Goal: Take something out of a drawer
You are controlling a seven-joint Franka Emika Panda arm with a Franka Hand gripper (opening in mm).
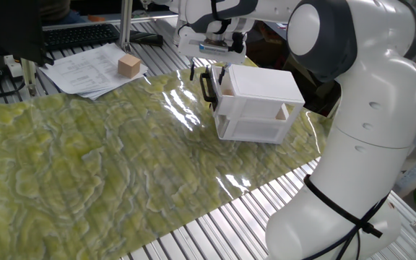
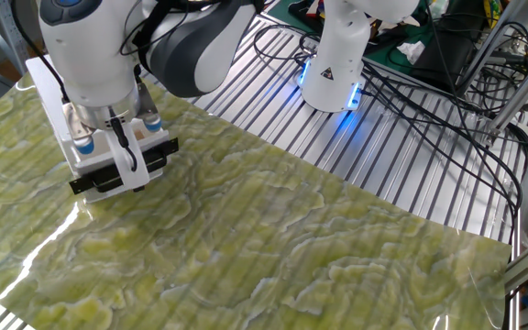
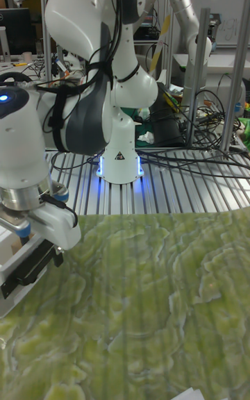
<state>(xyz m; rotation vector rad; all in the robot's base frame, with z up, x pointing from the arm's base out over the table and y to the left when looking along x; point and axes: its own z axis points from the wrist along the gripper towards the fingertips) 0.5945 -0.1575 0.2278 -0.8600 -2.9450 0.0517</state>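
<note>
The white cabinet (image 1: 262,97) stands on the green mat, its drawer (image 1: 219,90) facing left with a black bar handle (image 1: 208,87). My gripper (image 1: 207,72) hangs over the handle, open, one finger on each side of the bar. In the other fixed view my gripper's white body (image 2: 123,154) crosses in front of the handle (image 2: 122,171). A small tan piece, apparently the something (image 1: 227,89), shows just behind the drawer front. The tall fixed view shows the gripper (image 3: 38,237) above the handle (image 3: 29,266) at the lower left.
A bigger tan wooden block (image 1: 128,66) rests on papers (image 1: 92,68) at the back left. A keyboard (image 1: 81,35) lies behind them. The robot's white base (image 1: 360,159) stands to the right of the cabinet. Cables (image 2: 429,82) run over the slatted table beyond the mat (image 2: 273,247).
</note>
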